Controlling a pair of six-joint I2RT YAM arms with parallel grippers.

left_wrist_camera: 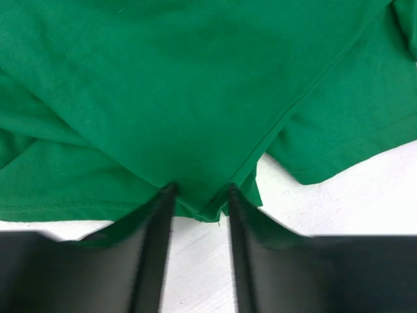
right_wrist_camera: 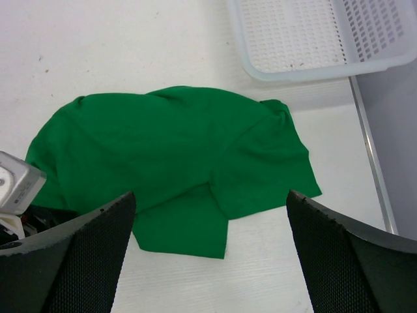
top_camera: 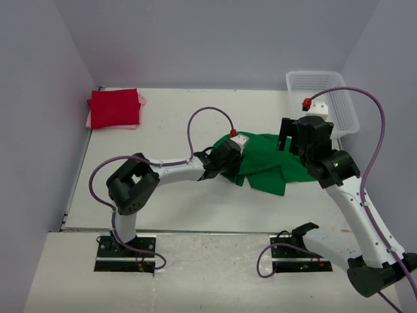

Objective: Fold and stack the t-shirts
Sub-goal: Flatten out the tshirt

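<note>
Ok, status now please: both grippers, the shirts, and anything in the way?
Left gripper astride hem of green t-shirt, jaws not shut. Right gripper open above it. Red t-shirt folded, far left. Basket aside, nothing blocking.

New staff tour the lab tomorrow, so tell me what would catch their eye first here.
A green t-shirt lies rumpled in the middle of the table, with the left gripper straddling its hem and the right gripper hanging open above it. A folded red t-shirt sits on a pink one in the far left corner; a white basket stands far right.
</note>
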